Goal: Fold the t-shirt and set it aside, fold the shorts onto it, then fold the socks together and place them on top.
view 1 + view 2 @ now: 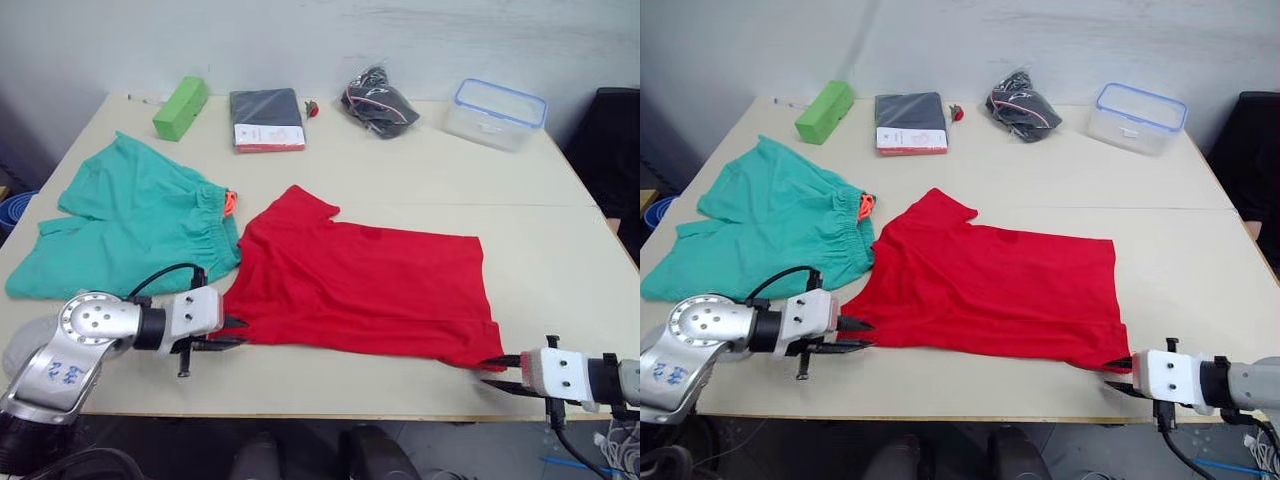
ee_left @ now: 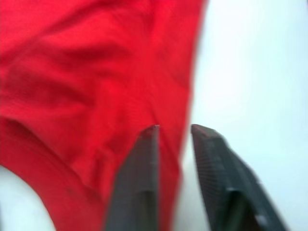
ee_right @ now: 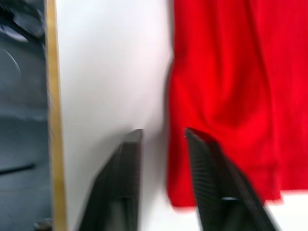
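Item: bright red short-sleeved cloth t-shirt [image 1: 365, 285], spread flat on the pale wooden table [image 1: 540, 215], lying sideways across the near half, one sleeve pointing toward the far side.

Item: teal-green cloth shorts [image 1: 135, 225] with gathered waistband and orange drawstring [image 1: 230, 203], flat on my left, the waistband edge touching the t-shirt.

Item: my left gripper [image 1: 232, 331], at the t-shirt's near left corner. Its two black fingers are parted a little, straddling the cloth's edge in the left wrist view, one finger [image 2: 139, 178] over the red fabric, the other over bare table; not clamped.

Item: my right gripper [image 1: 497, 372], at the t-shirt's near right corner by the table's front edge. Fingers spread apart, one finger [image 3: 207, 173] at the cloth's edge, the other over bare table; grasping nothing.

Far side of the table, left to right: green rectangular block [image 1: 181, 107]; dark folded packaged garment [image 1: 266, 119]; small red object [image 1: 312, 108]; dark bundle in clear plastic wrap [image 1: 378, 101]; clear plastic box with blue-rimmed lid [image 1: 496, 113].
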Controlling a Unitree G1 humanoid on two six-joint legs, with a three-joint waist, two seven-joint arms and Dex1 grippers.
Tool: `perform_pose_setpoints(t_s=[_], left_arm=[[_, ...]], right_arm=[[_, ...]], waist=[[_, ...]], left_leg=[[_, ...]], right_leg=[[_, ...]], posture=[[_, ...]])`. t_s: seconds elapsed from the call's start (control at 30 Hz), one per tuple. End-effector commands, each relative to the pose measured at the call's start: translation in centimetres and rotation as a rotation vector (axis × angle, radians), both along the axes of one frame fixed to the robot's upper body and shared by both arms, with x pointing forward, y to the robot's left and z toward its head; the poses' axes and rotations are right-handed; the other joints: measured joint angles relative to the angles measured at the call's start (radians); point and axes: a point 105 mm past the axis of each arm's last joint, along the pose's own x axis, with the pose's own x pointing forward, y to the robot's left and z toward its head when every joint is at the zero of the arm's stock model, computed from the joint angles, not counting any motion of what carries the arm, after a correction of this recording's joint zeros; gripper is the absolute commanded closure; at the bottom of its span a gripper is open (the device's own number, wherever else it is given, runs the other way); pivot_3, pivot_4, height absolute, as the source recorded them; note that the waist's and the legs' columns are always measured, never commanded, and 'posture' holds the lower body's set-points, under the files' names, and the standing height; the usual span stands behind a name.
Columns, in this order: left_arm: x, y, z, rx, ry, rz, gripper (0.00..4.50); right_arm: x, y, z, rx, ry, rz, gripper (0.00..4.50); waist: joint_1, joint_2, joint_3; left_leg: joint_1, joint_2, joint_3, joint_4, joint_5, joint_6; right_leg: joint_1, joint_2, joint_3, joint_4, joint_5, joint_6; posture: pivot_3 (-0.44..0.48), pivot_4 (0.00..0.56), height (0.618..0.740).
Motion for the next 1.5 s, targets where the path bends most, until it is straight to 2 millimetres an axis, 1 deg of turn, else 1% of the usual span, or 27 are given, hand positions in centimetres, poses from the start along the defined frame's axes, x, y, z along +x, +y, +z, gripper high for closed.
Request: perform_pose_setpoints(t_s=[0.03,0.13,0.2,0.33,0.43,0.5,0.63,0.73,0.77,0.8,0.93,1.1,1.2,1.3,1.4,1.5], left_arm=[[-0.3,0.2,0.2,0.060,-0.069,-0.047,2.10],[0.3,0.4,-0.2,0.062,-0.113,-0.024,1.14],[0.6,0.4,-0.5,0.065,-0.131,-0.014,0.55],[1.1,0.7,-1.3,0.082,-0.142,-0.005,0.55],[1.4,1.1,-2.0,0.097,-0.147,0.005,1.17],[1.8,1.2,-2.3,0.107,-0.151,0.008,1.74],[2.7,1.1,-2.4,0.110,-0.173,0.012,3.03],[3.2,1.0,-2.3,0.112,-0.182,0.014,3.98],[3.3,1.0,-2.3,0.113,-0.181,0.012,4.30],[3.3,0.9,-2.3,0.113,-0.178,0.012,4.49],[2.7,0.8,-2.2,0.112,-0.146,-0.005,4.49],[-0.1,0.3,-1.8,0.069,-0.025,-0.048,4.49],[-1.8,0.0,-1.6,0.063,0.042,-0.066,4.49],[-3.4,0.1,-1.8,0.079,0.089,-0.063,4.49],[-4.3,0.1,-2.1,0.090,0.117,-0.049,4.49],[-5.3,-0.1,-2.5,0.078,0.150,-0.040,4.49]], right_arm=[[0.6,-0.7,0.0,-0.054,-0.049,0.031,1.83],[1.5,-0.9,-0.2,-0.062,-0.081,0.014,0.75],[1.7,-1.0,-0.6,-0.074,-0.080,0.016,0.11],[1.8,-1.2,-1.3,-0.083,-0.071,0.024,0.11],[2.0,-0.9,-1.5,-0.079,-0.071,0.027,0.79],[2.2,-0.9,-1.8,-0.087,-0.070,0.031,1.42],[2.5,-1.0,-2.0,-0.099,-0.072,0.041,2.84],[2.6,-1.0,-2.0,-0.101,-0.072,0.051,3.88],[2.7,-0.9,-2.0,-0.101,-0.071,0.057,4.22],[2.6,-0.8,-2.0,-0.100,-0.067,0.065,4.46],[2.2,-0.5,-2.0,-0.091,-0.040,0.101,4.46],[0.9,-0.1,-1.5,-0.067,0.032,0.179,4.46],[-0.2,-0.4,-1.6,-0.081,0.098,0.230,4.46],[-1.7,-0.9,-1.9,-0.102,0.190,0.268,4.46],[-2.7,-1.2,-2.0,-0.109,0.249,0.288,4.46],[-3.3,-1.5,-2.3,-0.126,0.280,0.296,4.46]], waist=[[0.000,0.001,0.003],[0.000,0.002,0.005],[0.000,0.001,0.005],[-0.002,-0.003,0.005],[-0.005,-0.003,0.005],[-0.010,-0.004,0.004],[-0.015,-0.004,0.004],[-0.016,-0.004,0.005],[-0.016,-0.004,0.005],[-0.017,-0.004,0.005],[-0.017,-0.004,0.005],[-0.017,-0.003,0.006],[-0.016,-0.001,0.007],[-0.015,0.000,0.007],[-0.012,0.000,0.007],[-0.013,0.000,0.007]], left_leg=[[0.001,0.000,0.000,0.000,0.000,0.000],[0.001,0.000,0.000,0.000,0.000,0.000],[0.002,0.000,0.000,0.000,0.000,0.000],[0.003,0.000,0.001,0.000,0.000,0.000],[0.004,0.000,0.002,0.000,0.001,0.001],[0.006,0.000,0.002,0.000,0.001,0.002],[0.007,0.000,0.002,0.000,-0.001,0.006],[0.019,0.000,0.002,-0.002,-0.001,0.006],[0.019,0.000,0.002,-0.002,-0.001,0.006],[0.019,0.000,0.002,-0.002,-0.001,0.006],[0.019,0.000,0.002,-0.003,-0.002,0.006],[0.019,0.000,0.002,-0.008,-0.001,0.006],[0.019,0.000,0.002,-0.014,0.001,0.000],[0.017,0.000,0.002,-0.015,0.000,-0.001],[0.016,0.000,0.001,-0.015,-0.002,0.000],[0.015,0.000,0.001,-0.014,-0.003,0.001]], right_leg=[[0.000,0.000,0.000,0.000,0.000,0.000],[0.000,0.000,0.000,0.001,0.000,0.000],[0.000,0.000,0.000,0.001,0.000,0.000],[0.002,0.000,0.000,0.001,0.000,0.000],[0.003,-0.002,-0.001,0.001,0.000,0.000],[0.005,-0.003,-0.001,0.001,0.000,0.000],[0.011,-0.003,-0.002,0.001,0.001,0.000],[0.019,-0.003,-0.002,-0.001,0.000,0.000],[0.019,-0.003,-0.002,-0.001,0.000,0.000],[0.019,-0.003,-0.002,-0.001,0.000,0.000],[0.019,-0.003,-0.002,-0.001,0.000,0.000],[0.018,-0.004,-0.003,-0.004,0.000,-0.001],[0.016,-0.004,-0.004,-0.008,0.000,-0.002],[0.015,-0.004,-0.004,-0.010,-0.001,-0.003],[0.015,-0.004,-0.005,-0.015,-0.002,-0.003],[0.016,-0.004,-0.005,-0.017,-0.002,-0.002]], posture=[[0.000,0.150,0.740],[0.000,0.150,0.740],[0.000,0.150,0.740],[0.000,0.150,0.740],[0.000,0.150,0.740],[0.000,0.150,0.740],[0.000,0.150,0.740],[0.000,0.150,0.740],[0.000,0.150,0.740],[0.000,0.150,0.740],[0.000,0.150,0.740],[0.000,0.150,0.740],[0.000,0.150,0.740],[0.000,0.150,0.740],[0.000,0.150,0.740],[0.000,0.150,0.740]])
